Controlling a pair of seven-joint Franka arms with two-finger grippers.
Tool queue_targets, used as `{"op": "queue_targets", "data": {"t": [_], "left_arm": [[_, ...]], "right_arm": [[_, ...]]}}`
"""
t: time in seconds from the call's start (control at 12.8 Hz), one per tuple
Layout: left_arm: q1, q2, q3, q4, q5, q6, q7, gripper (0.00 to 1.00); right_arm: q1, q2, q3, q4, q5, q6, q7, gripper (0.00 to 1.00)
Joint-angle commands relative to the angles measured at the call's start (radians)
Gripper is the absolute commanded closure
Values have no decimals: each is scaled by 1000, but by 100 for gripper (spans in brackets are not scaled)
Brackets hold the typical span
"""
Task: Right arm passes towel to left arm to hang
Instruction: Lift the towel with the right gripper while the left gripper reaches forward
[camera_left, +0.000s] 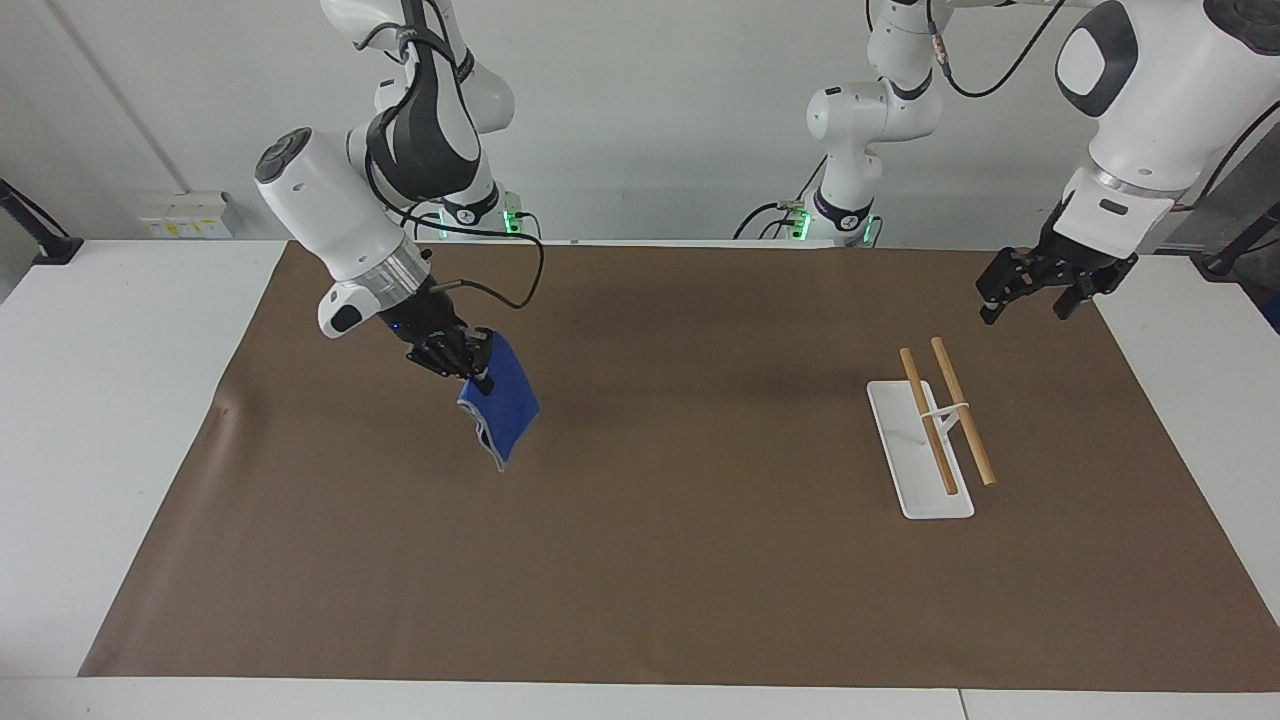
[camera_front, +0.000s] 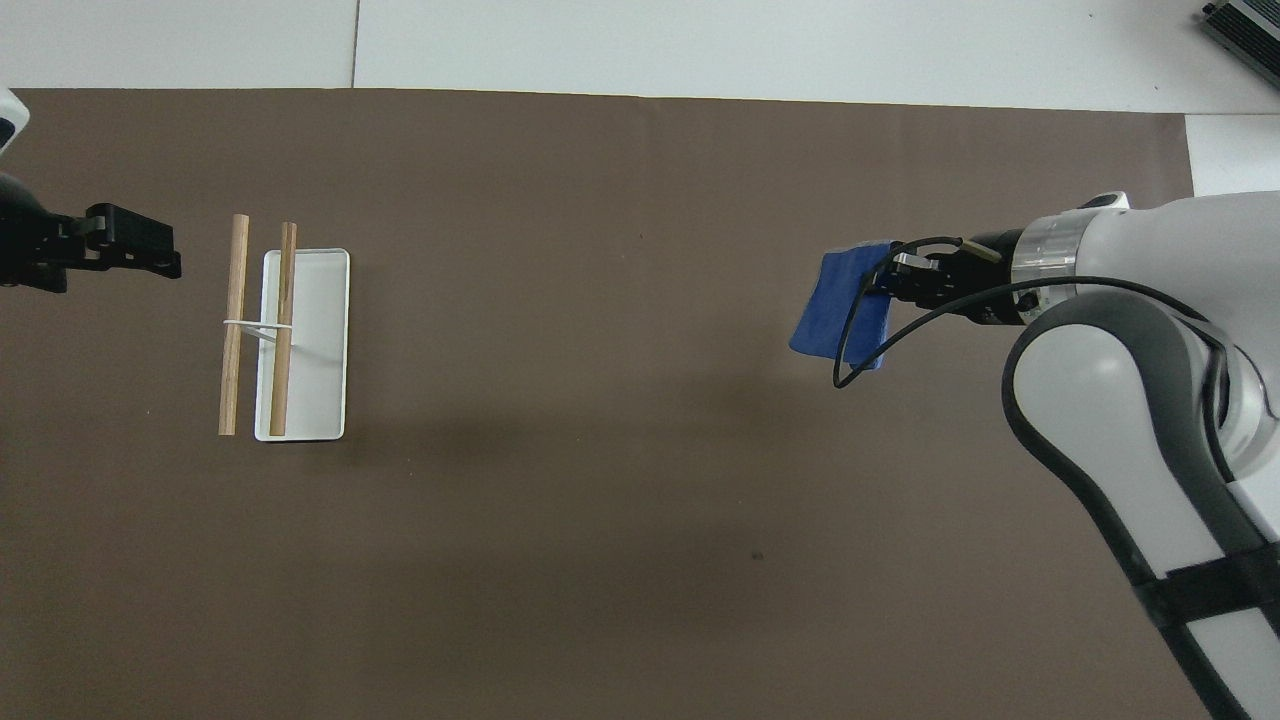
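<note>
The folded royal-blue towel (camera_left: 503, 408) (camera_front: 838, 308) hangs in the air over the brown mat, clear of the surface, at the right arm's end of the table. My right gripper (camera_left: 478, 366) (camera_front: 888, 277) is shut on the towel's upper edge, and a black cable loops past its wrist. My left gripper (camera_left: 1032, 296) (camera_front: 150, 252) hovers open and empty above the mat's edge at the left arm's end, beside the rack. The rack (camera_left: 933, 415) (camera_front: 262, 326) has two wooden bars over a white base and nothing on it.
A brown mat (camera_left: 660, 560) covers most of the white table. The two arm bases (camera_left: 840, 215) stand at the robots' edge. A white socket box (camera_left: 185, 213) sits by the wall.
</note>
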Motion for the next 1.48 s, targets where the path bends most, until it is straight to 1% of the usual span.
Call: {"op": "queue_targets", "data": {"t": [0.0,0.08,0.16,0.31,0.39,0.47,0.55,0.62,0.7,0.78,0.94,1.09,1.17,1.25,1.4], "left_arm": [[-27,-98,9,-199,-112,198,-188,0],[-42,-116,9,-257,-143,281,-274,0],[-42,-124,3,-282,-175,330,-366,0],[-42,-127,-2,-313,-287,425,-524,0],[-45,-132,-4,-337,-330,497,-620,0],[-51,-133,-25,-367,-346,599,-732,0],[-53,-133,-49,-393,-346,675,-814,0],[-53,-132,-68,-416,-346,724,-875,0],[-53,-132,-91,-431,-346,747,-943,0],[-53,-130,-111,-442,-346,767,-993,0],[-54,-130,-177,-460,-346,830,-1101,0],[-54,-121,-203,-460,-346,881,-1165,0],[-56,-116,-212,-460,-346,893,-1182,0],[-62,-109,-221,-463,-346,912,-1202,0],[-82,-86,-243,-486,-346,993,-1271,0]], "right_arm": [[-6,-2,4,-1,200,10,26,100],[-5,-1,4,-7,270,46,46,100],[18,4,8,-8,333,72,58,100],[69,13,8,-11,459,143,85,100],[104,18,8,-13,515,184,99,100],[133,29,8,-13,568,236,115,100],[168,36,8,-13,634,282,127,100],[202,47,8,-11,720,338,129,100],[248,56,8,-7,810,396,127,100],[285,67,8,2,867,442,127,100],[311,73,8,7,911,464,127,100],[316,85,11,12,961,459,132,100],[340,114,28,42,1001,468,135,100],[357,133,28,62,1032,487,135,100],[354,134,31,77,1064,492,159,100]]}}
